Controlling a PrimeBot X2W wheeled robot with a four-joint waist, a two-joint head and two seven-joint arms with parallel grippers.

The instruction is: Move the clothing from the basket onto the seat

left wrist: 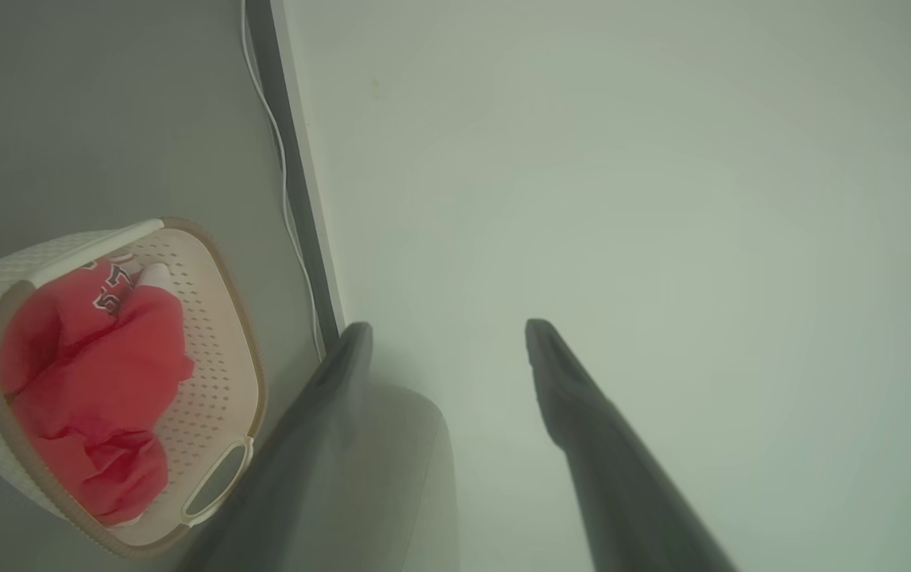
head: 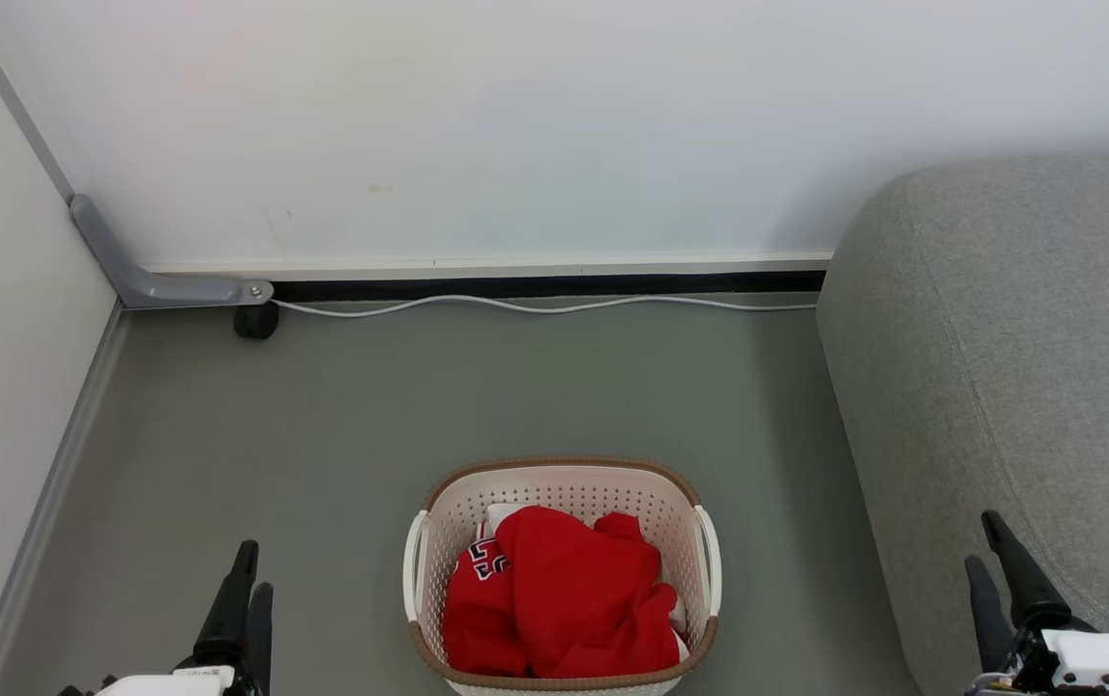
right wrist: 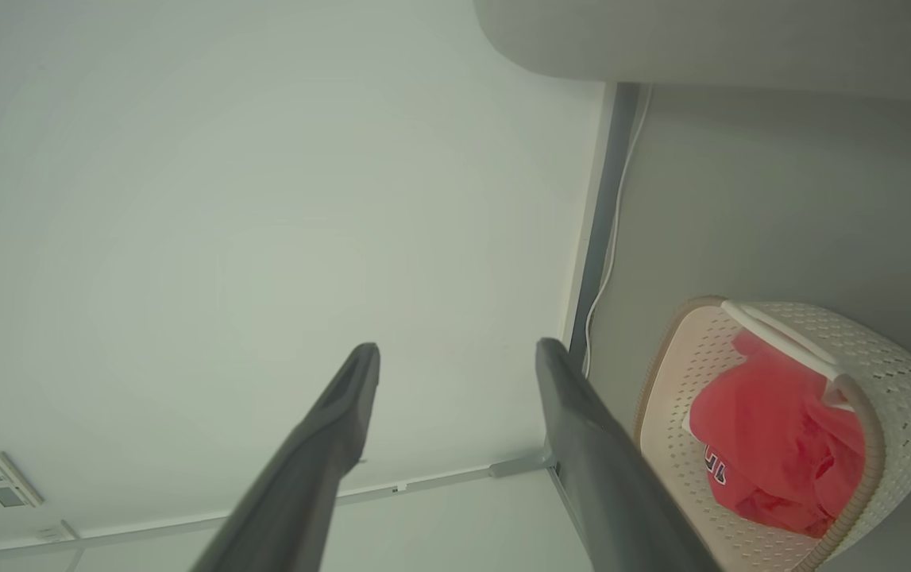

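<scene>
The grey floor (head: 322, 435) before me carries the basket (head: 554, 488), standing clear of the wall. The sofa (head: 999, 338) sits near its right. A white cable (head: 535, 307) lies along the wall's foot, beside a black wheel (head: 255, 320).

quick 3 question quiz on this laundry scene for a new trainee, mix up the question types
1. True or false: the clothing already lies on the seat.
2. The basket stands on: A) the seat, B) the floor, C) a shelf.
3. Fill in: the left gripper and the right gripper both have their fingers ____.

Key: 1 false, the red pile is in the basket. 2 B. 3 open.
</scene>
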